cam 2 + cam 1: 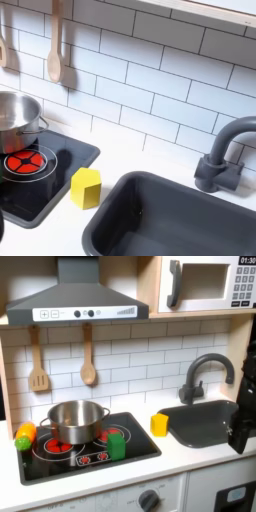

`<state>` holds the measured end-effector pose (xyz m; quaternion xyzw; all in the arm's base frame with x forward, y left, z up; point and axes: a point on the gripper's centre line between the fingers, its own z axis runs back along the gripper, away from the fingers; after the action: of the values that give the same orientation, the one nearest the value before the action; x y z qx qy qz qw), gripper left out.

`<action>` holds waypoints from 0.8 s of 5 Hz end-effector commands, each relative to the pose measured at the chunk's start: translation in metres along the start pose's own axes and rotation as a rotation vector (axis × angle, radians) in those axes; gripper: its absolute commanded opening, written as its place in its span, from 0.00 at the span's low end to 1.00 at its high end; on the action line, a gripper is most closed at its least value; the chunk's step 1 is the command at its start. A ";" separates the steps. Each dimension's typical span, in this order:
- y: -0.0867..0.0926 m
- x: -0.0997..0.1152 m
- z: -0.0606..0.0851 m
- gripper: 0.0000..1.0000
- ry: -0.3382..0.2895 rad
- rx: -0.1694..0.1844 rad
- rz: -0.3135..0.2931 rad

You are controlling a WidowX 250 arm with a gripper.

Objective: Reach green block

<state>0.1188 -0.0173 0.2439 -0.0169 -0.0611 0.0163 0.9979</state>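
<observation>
Green block [117,445] stands near the steel pot [76,421]; gripper [241,436] at the first exterior view's right edge, jaw state indiscernible.

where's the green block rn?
In the first exterior view, the green block stands on the stovetop's front right part, just right of the steel pot and left of the yellow block.

Both exterior views are evenly and fairly brightly lit from above, and both are soft and low in detail. In the first exterior view the steel pot [75,419] carries a pale sheen, and the dark arm at the first exterior view's right edge is blurred. In the second exterior view the yellow block [86,188] throws only a faint shadow on the worktop [130,160].
</observation>
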 end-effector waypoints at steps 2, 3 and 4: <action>0.009 0.010 -0.006 1.00 -0.004 0.004 0.005; 0.018 0.017 -0.007 1.00 -0.019 0.019 -0.004; 0.029 0.027 -0.009 1.00 -0.017 0.045 -0.004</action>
<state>0.1457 0.0104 0.2342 -0.0011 -0.0631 0.0145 0.9979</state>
